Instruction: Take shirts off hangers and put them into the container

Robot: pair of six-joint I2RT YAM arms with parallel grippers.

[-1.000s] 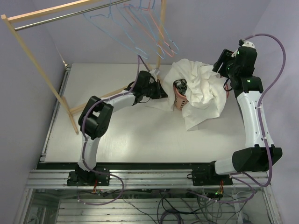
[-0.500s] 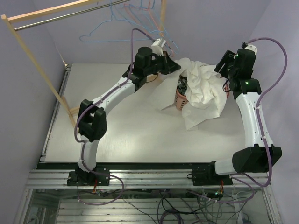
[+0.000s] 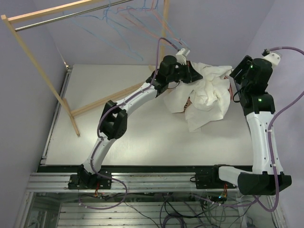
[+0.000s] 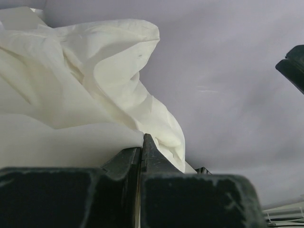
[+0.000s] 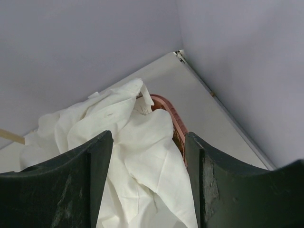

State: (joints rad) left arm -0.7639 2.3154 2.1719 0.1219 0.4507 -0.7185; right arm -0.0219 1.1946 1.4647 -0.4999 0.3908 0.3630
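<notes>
Lavender walls (image 3: 213, 28), pale table (image 3: 118, 137), a wooden rack (image 3: 42, 66) at the far left corner with bare blue and pink wire hangers (image 3: 128, 21) on its rail. The white shirt (image 3: 209, 95) is off the hangers and heaped over the container (image 5: 175, 118), the pink basket at the right rear of the table. Only a strip of its rim and a bit of its slotted side show under the cloth. A good part of the shirt spills over the near side and lies on the table. The checked shirt I cannot make out. The left gripper (image 4: 141, 142) is stretched out over the heap with its jaws pressed together on a fold of the white cloth, holding it up. The right gripper (image 5: 147, 140) hangs above the basket's far right side, jaws partly apart, nothing between them. The step looks like stuffing the shirt in. Done well, the pinched fold goes over the middle of the basket's opening and comes down low before letting go, so it piles inside instead of sliding off the rim. The spilled tail on the near side probably needs a second gather, a fair job for the free arm.
</notes>
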